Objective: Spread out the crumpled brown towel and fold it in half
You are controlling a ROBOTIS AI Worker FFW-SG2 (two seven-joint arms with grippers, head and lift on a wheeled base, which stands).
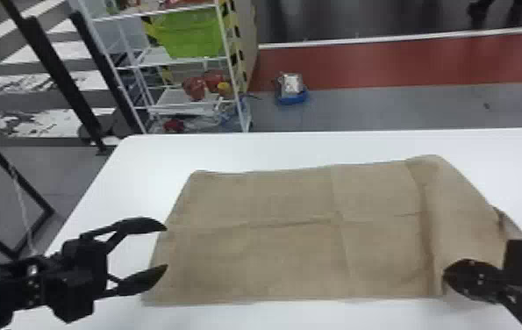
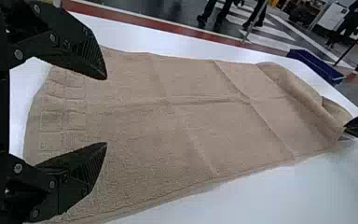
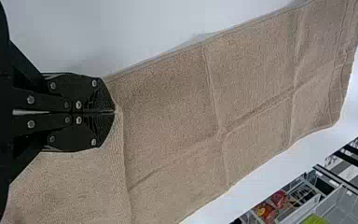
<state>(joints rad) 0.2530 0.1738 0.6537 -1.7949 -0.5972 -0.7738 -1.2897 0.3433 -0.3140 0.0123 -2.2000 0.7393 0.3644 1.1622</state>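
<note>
Right end effector point(image 1: 446, 278): black, tapered tips clenched on the towel point(image 1: 290, 245) by its near edge, toward the right end. Left end effector point(image 1: 166, 248): released, ribbed tips parted at the towel's left edge. Towel: brown, nubby, mostly flat on the smooth white bench point(image 1: 150, 153); straight creases cross, checked band at left, rounded fold at right.

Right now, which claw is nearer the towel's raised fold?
Right: the right claw grips that fold; the left claw sits open at the opposite end of the towel.
</note>
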